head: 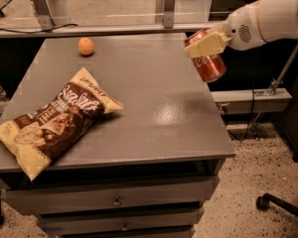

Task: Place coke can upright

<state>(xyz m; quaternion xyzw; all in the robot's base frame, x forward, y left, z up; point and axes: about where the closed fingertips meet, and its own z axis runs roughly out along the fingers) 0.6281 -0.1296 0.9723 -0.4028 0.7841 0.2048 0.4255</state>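
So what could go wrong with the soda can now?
1. The end effector holds the can tilted in the air, close to the table's right edge. If it lets go there, the can might miss the top and drop to the floor.
2. If the can is set down while tilted like this, it could tip over and roll instead of standing up.
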